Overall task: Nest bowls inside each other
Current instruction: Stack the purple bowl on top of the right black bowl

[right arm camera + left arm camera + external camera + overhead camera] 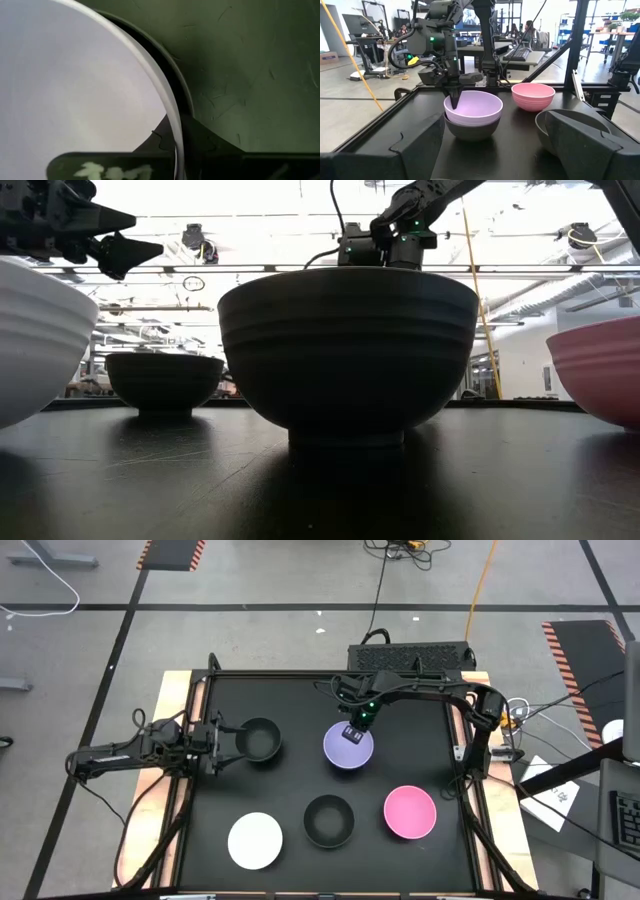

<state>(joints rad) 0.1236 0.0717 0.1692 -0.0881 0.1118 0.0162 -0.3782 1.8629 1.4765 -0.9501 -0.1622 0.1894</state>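
A lavender bowl (348, 750) sits nested in a black bowl (472, 131) at the table's middle, toward the far edge. My right gripper (356, 733) is shut on the lavender bowl's rim. A second black bowl (260, 739) stands to its left. My left gripper (230, 738) is open just left of that bowl and above its rim, as the low view (125, 250) shows. A white bowl (255, 840), a third black bowl (329, 820) and a pink bowl (410, 812) stand along the near side. My right gripper pinches the lavender bowl's rim (172, 125) on its far side, one finger inside the bowl and one outside. The fingers (454, 97) point down from above. The bowl sits upright inside the black bowl, whose rim (175, 80) shows just outside it.
A raised dark frame (190, 790) runs round the table top. The right arm (430, 690) reaches along the far edge. Bare black surface lies between the far and near rows of bowls.
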